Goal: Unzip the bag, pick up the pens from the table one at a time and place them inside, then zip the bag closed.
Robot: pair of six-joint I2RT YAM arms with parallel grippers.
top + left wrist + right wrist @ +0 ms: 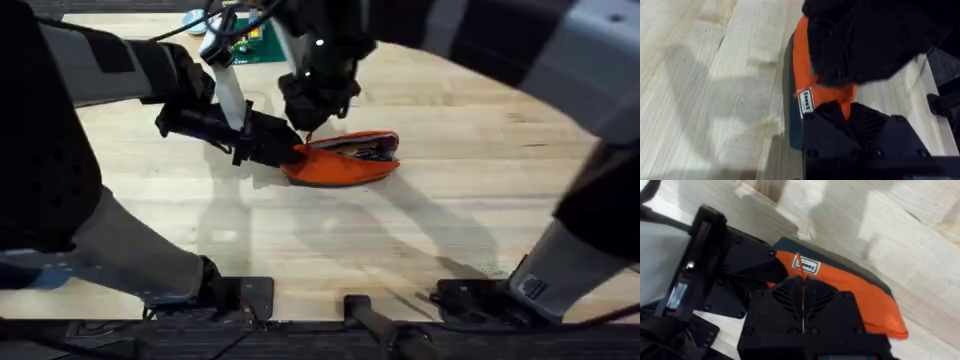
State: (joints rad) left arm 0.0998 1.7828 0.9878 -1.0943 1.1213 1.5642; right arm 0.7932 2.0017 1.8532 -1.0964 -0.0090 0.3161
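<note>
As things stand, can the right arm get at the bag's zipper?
Probably yes. The right gripper sits directly over the bag's left end, jaws closed, right at the zipper line. The left gripper clamps that same end beside it, which crowds the spot but doesn't cover the zipper's run rightward.

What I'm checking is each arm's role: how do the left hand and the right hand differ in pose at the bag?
The left hand lies low and reaches in sideways, while the right hand points down from above. The left hand clamps the end of the bag; the right hand is shut at the zipper line, though what it pinches is unclear. Both are black and meet at the same end of the bag.
</note>
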